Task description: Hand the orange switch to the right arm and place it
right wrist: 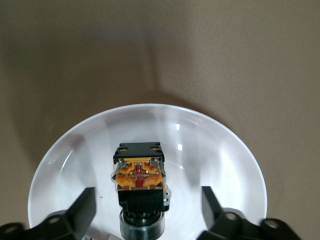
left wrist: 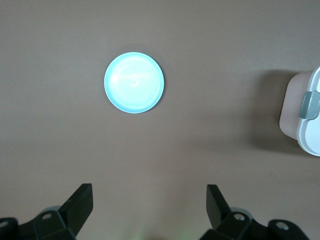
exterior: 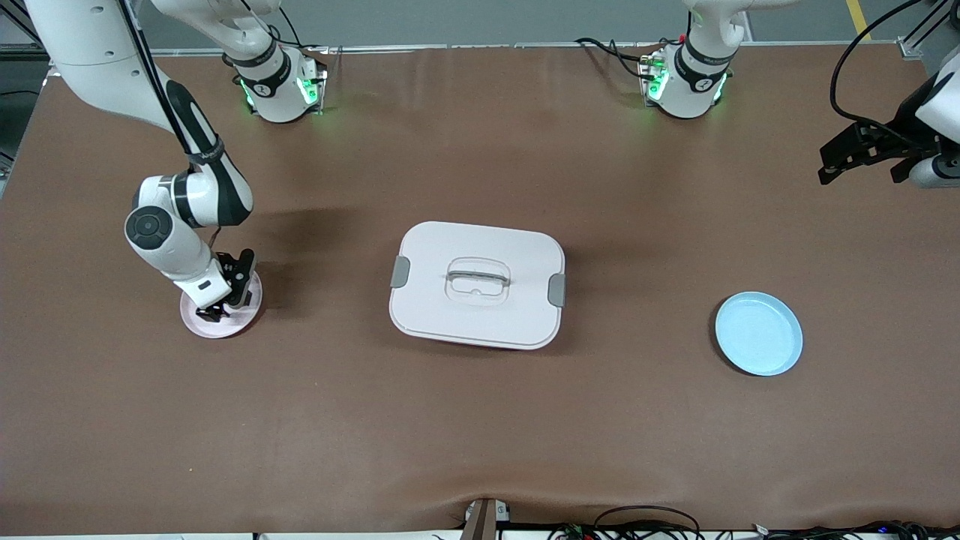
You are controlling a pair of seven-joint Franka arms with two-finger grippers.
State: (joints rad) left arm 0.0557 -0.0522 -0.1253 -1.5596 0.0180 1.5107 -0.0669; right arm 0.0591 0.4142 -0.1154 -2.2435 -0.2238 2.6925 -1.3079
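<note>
Table [exterior: 480,420]: brown mat.
White lidded box [exterior: 477,284]: lay mid-table, grey latches at both ends.
Blue plate [exterior: 758,334]: sat toward the left arm's end.
Pink plate [exterior: 222,321]: sat toward the right arm's end.
Left gripper [left wrist: 150,202]: waited high over its end of the table, fingers spread, nothing held.
Right gripper [right wrist: 149,207]: low over the pink plate, fingers parted, clear of the part.
Orange switch [right wrist: 139,175]: stood on the pink plate between the right fingers.
</note>
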